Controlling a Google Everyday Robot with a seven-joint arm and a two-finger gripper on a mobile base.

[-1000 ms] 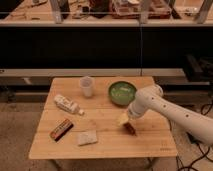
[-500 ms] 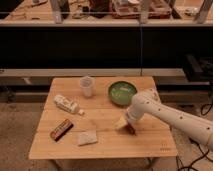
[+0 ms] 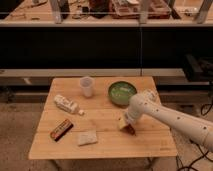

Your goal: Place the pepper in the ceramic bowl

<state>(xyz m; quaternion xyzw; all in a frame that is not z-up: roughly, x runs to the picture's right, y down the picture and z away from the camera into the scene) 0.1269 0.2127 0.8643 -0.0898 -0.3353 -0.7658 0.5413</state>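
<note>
My gripper (image 3: 128, 128) is down on the wooden table (image 3: 105, 149), right of the middle, at the end of the white arm that comes in from the right. It is closing, and a small dark red piece of the pepper (image 3: 131, 131) shows at its tip, low against the tabletop. Part of the pepper is hidden by the gripper. The ceramic bowl (image 3: 122, 93), round and green with a paler inside, stands just behind the gripper toward the table's far edge.
A translucent white cup (image 3: 87, 86) stands left of the bowl. A white bottle (image 3: 66, 104) lies on its side at the left. A red-brown striped block (image 3: 61, 129) and a pale flat packet (image 3: 87, 137) lie near the front left. Shelving runs behind the table.
The gripper has come down a little onto the spot where the pepper lies and is closing there. The bowl, cup and other objects have not moved.
</note>
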